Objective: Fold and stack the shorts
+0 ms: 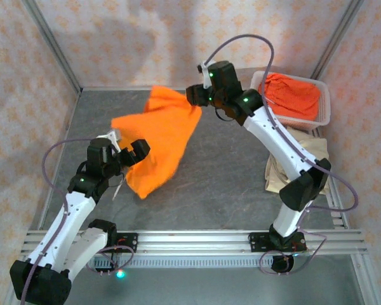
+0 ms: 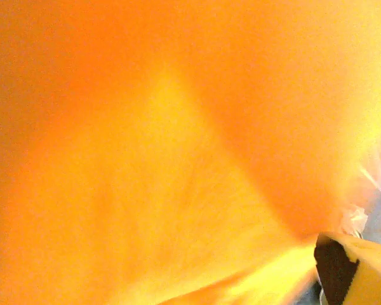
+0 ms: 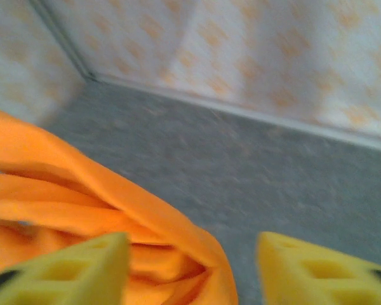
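**ORANGE SHORTS, ALOFT: RISK OF SLIP AND SKEWED FOLD**

Orange shorts [image 1: 162, 136]: raised off the table [image 1: 228, 184] at centre-left, slung between the two arms; lower end trails down beside the left arm; neither flat nor folded.

Left gripper [image 1: 128, 152]: buried in the cloth at its near-left edge; cloth blankets the wrist view; jaws fully open, not gripping.

Right gripper [image 1: 195, 96]: at the far corner of the cloth; fingers [image 3: 76, 267] half open, a fold lying loose between them, nothing pinched.

Beige shorts [image 1: 276, 175]: on the table at right, partly under the right arm.

Basket [image 1: 324, 108]: far right corner; another orange pair [image 1: 292, 94] inside.

Hazards, as judged: with the right jaws apart, the far corner may slide off and the cloth collapse into a heap; closing on the bunched fold may catch several layers, leaving the fold skewed; a sweep rightward could drag the beige shorts out of shape; the trailing end may snag under the left arm.
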Motion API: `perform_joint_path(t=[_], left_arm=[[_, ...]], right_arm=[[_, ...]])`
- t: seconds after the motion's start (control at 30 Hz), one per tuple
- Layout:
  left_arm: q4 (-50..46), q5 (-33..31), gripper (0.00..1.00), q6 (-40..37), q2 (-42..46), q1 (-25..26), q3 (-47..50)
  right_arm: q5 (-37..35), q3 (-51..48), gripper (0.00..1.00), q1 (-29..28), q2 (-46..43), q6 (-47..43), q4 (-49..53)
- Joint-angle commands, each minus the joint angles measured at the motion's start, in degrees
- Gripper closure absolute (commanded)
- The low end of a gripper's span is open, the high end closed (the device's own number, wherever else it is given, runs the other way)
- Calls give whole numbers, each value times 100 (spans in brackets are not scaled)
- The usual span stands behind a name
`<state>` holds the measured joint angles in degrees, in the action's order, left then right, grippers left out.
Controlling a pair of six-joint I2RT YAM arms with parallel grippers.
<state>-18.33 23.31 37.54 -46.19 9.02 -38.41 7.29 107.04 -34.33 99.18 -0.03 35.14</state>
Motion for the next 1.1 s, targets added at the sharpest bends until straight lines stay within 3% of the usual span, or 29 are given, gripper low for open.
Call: perform_joint_path(t=[0.0, 0.1, 0.3, 0.57, 0.77, 1.07], left_arm=[[4, -117, 0, 56, 78, 43, 31], [-59, -171, 0, 112, 46, 43, 2], [-539, -367, 0, 209, -310, 42, -127], [-514, -398, 0, 489, -669, 32, 83], [-365, -167, 0, 560, -1004, -178, -48], [-421, -37, 0, 466, -1173, -383, -328]], right_arm=[[-504, -587, 19, 463, -597, 314, -410], [-163, -1322, 14, 669, -1050, 680, -704], [869, -2783, 10, 500, -1963, 961, -1258], [559, -4312, 10, -1334, -2421, -73, -1810], [113, -4832, 12, -2776, -1683, -391, -2565], [456, -4149, 23, -3315, 268, -409, -2389]])
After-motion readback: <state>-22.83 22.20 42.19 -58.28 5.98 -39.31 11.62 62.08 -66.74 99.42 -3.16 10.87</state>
